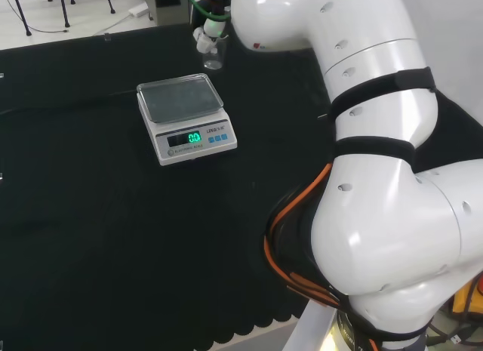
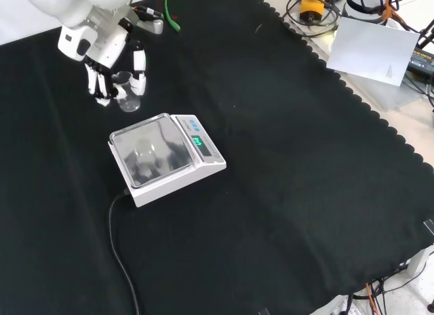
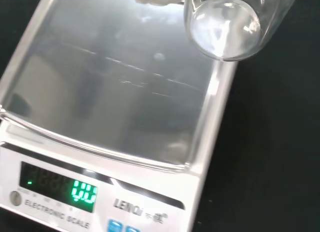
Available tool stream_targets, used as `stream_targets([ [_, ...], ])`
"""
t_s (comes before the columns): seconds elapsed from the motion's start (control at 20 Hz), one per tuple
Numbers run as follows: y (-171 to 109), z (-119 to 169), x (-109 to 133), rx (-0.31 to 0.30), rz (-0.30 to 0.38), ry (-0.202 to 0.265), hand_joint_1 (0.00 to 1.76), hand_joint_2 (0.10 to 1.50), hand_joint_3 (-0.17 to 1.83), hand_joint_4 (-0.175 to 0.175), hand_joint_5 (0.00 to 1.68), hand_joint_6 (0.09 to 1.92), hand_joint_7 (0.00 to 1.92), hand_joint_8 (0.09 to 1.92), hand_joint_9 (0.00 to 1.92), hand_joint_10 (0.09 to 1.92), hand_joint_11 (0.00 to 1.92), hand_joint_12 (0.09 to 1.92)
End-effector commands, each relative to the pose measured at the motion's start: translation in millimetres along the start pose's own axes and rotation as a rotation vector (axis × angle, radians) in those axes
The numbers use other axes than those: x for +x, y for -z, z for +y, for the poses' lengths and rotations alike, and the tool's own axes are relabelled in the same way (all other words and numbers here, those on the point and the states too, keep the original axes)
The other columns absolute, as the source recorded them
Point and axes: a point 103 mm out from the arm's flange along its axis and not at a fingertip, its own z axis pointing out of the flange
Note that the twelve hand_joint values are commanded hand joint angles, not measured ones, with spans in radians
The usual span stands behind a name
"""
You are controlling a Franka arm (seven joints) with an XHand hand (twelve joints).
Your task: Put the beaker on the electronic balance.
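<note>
In the front view the near stretch of the counter (image 2: 285,213) is bare black cloth, and past it, left of centre, sits the electronic balance (image 2: 166,167) with its shiny pan (image 2: 150,154) carrying nothing and its green display lit on the right side. Farther off, beyond the pan's far left corner, the hand (image 2: 112,64) has its fingers curled round 1 clear beaker (image 2: 127,91), thumb on the right side in that view. The beaker looks lifted off the cloth and stands just beside the balance rather than over it (the wrist view puts its round base (image 3: 223,27) at the edge of the pan, partly over the cloth). So the task is judged to be about halfway: the grasp and lift are made, while carrying the beaker over the pan, lowering it and letting go are left. The beaker's long axis runs close to upright, mouth up, base toward the cloth; whether it leans slightly cannot be told. In the head view it hangs beyond the balance's far right corner.
</note>
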Motion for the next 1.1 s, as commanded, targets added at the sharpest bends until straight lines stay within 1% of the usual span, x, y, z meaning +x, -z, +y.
stream_targets([
  [0.05, -7.4, 15.4, 24.4, 0.025, -0.012, 0.069, 1.36, 1.2, 0.0, -0.175, 0.75, 1.33, 0.63, 1.22, 0.76, 1.34, 0.96, 1.06],
  [0.55, -24.8, 31.5, 40.5, 0.066, -0.019, 0.115, 1.36, 1.2, 0.0, -0.175, 0.75, 1.33, 0.63, 1.22, 0.76, 1.34, 0.96, 1.06],
  [0.9, -42.5, 43.0, 44.7, 0.103, -0.003, 0.139, 1.36, 1.2, 0.0, -0.175, 0.75, 1.33, 0.64, 1.22, 0.76, 1.34, 0.96, 1.06],
  [1.1, -45.7, 45.9, 45.3, 0.105, 0.005, 0.147, 1.36, 1.2, 0.0, -0.175, 0.75, 1.33, 0.64, 1.22, 0.76, 1.34, 0.96, 1.06],
])
